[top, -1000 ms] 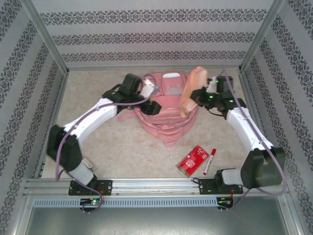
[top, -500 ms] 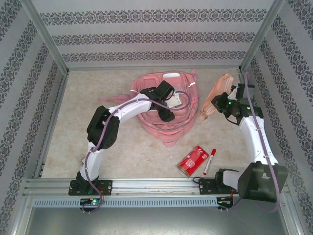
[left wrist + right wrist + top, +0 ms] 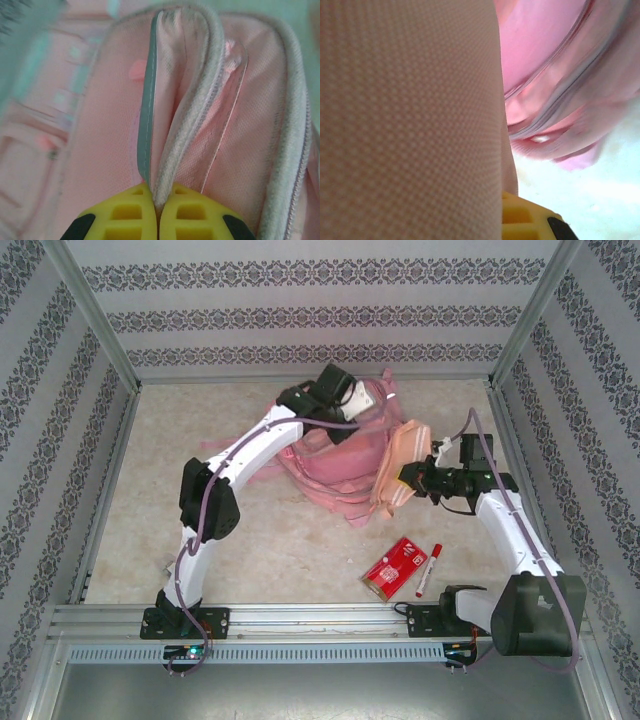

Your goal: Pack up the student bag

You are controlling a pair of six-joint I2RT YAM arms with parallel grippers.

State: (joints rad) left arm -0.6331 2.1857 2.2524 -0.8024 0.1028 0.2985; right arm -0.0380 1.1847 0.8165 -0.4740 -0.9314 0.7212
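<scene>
Where left gripper (image 3: 157, 200) clamps, bag (image 3: 100, 150) creases.

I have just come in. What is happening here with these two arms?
Two robot arms are packing a pink student bag that lies on the far part of the table. The left gripper is shut on a fold of the bag's zip edge. The right gripper is shut on a peach fabric pouch, held at the bag's right side. A red packet and a red marker lie on the table by the right arm's base, not yet packed.
</scene>
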